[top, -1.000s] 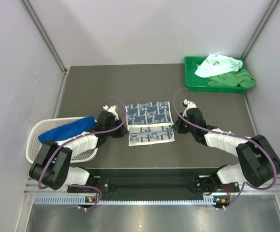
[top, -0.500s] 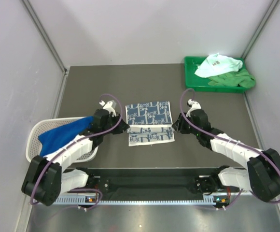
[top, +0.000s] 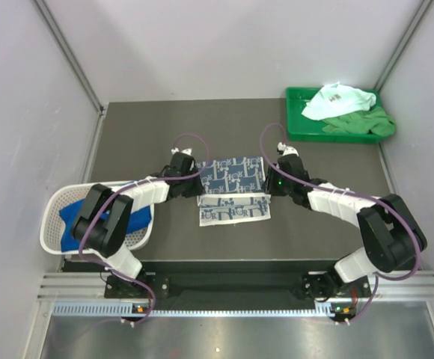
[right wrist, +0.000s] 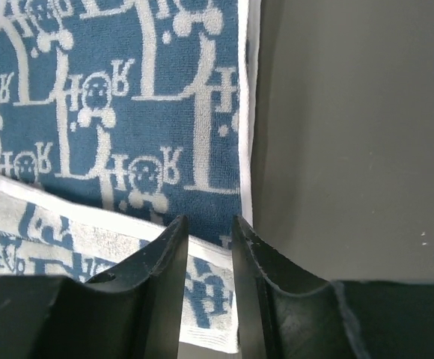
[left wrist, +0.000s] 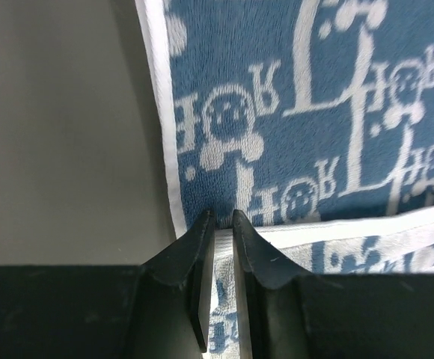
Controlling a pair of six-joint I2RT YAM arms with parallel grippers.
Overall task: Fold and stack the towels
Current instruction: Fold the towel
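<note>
Both arms reach in from the near edge and meet the printed towel [top: 230, 176] from opposite sides. The left arm bends its elbow over the white mesh basket [top: 49, 224], and its forearm stretches out to the towel's left hem. The right arm folds its elbow far out on the right and runs its forearm back in to the right hem.

The left tool [left wrist: 219, 217] points down at the tabletop [top: 150, 134]. Its tips sit on the white hem, where the turned-over near strip [top: 233, 211] meets the blue printed face. The jaws stand only a sliver apart with cloth showing in the slit, and I cannot tell whether they pinch it. The navy-and-white face spreads ahead of this tool and to its right.

The right tool [right wrist: 208, 223] also points down, just inside the right hem on the same fold line. Its jaws are parted, with flat cloth showing through the gap and nothing clamped. The printed face lies ahead of it and to its left.

A royal blue towel [top: 67, 217] lies in the basket under the left arm's elbow. Far ahead of the right tool, a green tray [top: 298, 131] holds a mint towel [top: 340, 99] and a green towel [top: 367, 123].
</note>
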